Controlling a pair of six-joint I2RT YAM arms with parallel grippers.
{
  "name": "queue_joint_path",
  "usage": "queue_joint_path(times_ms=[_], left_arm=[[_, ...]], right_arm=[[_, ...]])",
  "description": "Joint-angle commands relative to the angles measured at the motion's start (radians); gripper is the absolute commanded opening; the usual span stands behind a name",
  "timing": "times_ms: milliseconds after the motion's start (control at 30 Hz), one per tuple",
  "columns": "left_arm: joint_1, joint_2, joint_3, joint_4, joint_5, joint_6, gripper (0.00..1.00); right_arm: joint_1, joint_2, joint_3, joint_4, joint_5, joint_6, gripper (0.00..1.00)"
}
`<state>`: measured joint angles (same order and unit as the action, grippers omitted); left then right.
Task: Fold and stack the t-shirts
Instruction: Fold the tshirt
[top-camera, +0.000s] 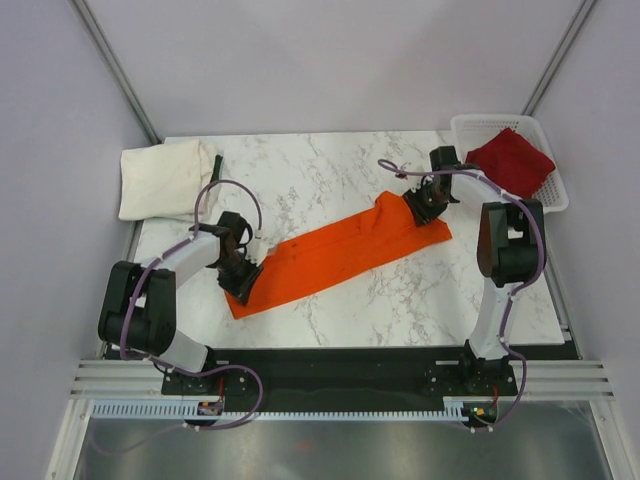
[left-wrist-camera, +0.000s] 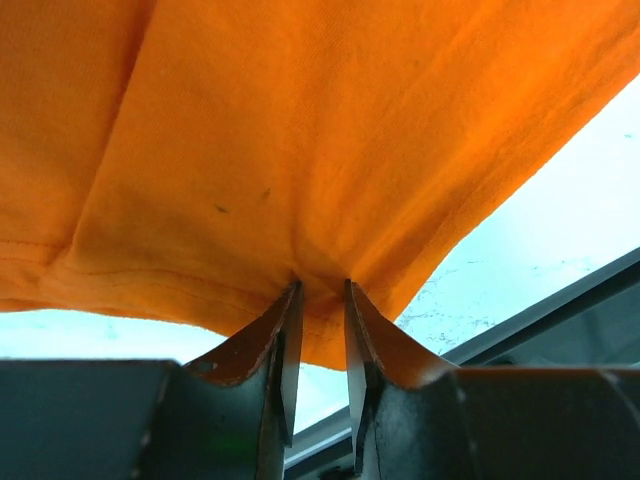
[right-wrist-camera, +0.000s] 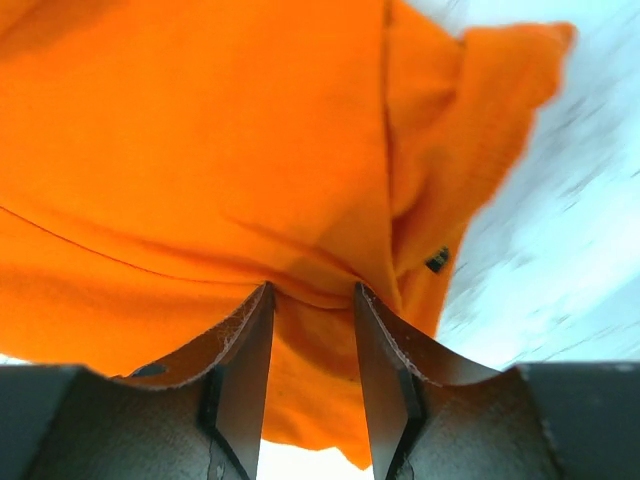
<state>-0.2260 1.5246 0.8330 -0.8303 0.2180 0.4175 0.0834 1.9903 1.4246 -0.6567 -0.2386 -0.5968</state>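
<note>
Bright, even light from above; one wrist view is blurry.
The top view is sharp, and the white surface (top-camera: 330, 180) has only faint, soft shadows. Up close, the orange t-shirt (left-wrist-camera: 300, 130) glows very bright. The right hand (right-wrist-camera: 313, 288) looks dark against it. At the right of that view the surface is smeared and out of focus.

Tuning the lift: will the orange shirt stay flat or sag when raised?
Likely floppy: the orange shirt puckers where the left gripper presses it. Probably sags mid-span, being a long strip between it and the right gripper. Thin cloth, so probably light.
</note>
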Motion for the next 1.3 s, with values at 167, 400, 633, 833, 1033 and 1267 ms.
queue_joint_path(times_ms=[167,400,633,833,1033,1267], left_arm=[[0.002,-0.067,0.233,-0.07,0.004,0.046,0.31],[-0.009,-0.04,0.299,-0.046,0.061,0.162,0.32],[-0.015,-0.049,0.184,0.019,0.061,0.233,0.31],[-0.016,-0.044,0.115,0.028,0.037,0.189,0.3],[-0.053,0.035,0.09,0.048,0.037,0.147,0.3],[-0.085,0.123,0.086,0.076,0.0,0.153,0.28]], right_arm=[[0.029,0.059,0.261,-0.027,-0.027,0.055,0.47],[0.073,-0.065,0.215,-0.057,-0.004,0.158,0.49],[0.088,-0.085,0.086,-0.021,0.064,0.18,0.49],[0.076,-0.03,0.114,0.002,0.084,0.241,0.48],[0.076,0.079,0.145,0.016,0.078,0.256,0.48],[0.081,0.24,0.31,0.019,0.065,0.287,0.47]])
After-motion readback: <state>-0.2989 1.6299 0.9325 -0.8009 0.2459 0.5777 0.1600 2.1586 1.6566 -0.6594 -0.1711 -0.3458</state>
